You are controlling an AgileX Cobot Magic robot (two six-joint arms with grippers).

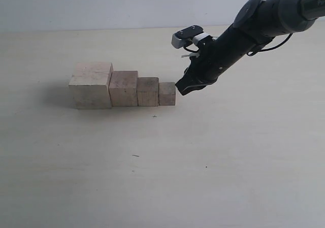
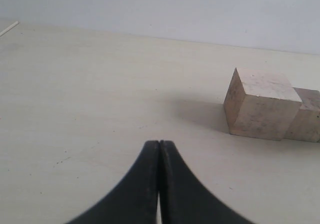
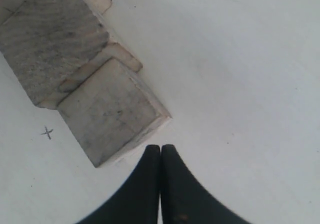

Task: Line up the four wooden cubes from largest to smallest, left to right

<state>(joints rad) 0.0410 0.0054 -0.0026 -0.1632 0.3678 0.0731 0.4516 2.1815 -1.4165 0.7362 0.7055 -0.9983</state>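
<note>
Four pale wooden cubes stand touching in a row on the table. From left to right they are the largest cube (image 1: pixel 91 85), the second cube (image 1: pixel 123 88), the third cube (image 1: pixel 148 91) and the smallest cube (image 1: pixel 167 94). My right gripper (image 1: pixel 181 89) is shut and empty, its tip just right of the smallest cube (image 3: pixel 112 109). In the left wrist view the left gripper (image 2: pixel 159 143) is shut with nothing in it, well above bare table, and the largest cube (image 2: pixel 261 104) stands farther off. The left arm does not show in the exterior view.
The pale table (image 1: pixel 203 162) runs back to a white wall (image 1: pixel 101 4). A small pencilled cross (image 1: pixel 154 116) is marked on the table just in front of the row. The right arm (image 1: pixel 254 25) reaches in from the upper right.
</note>
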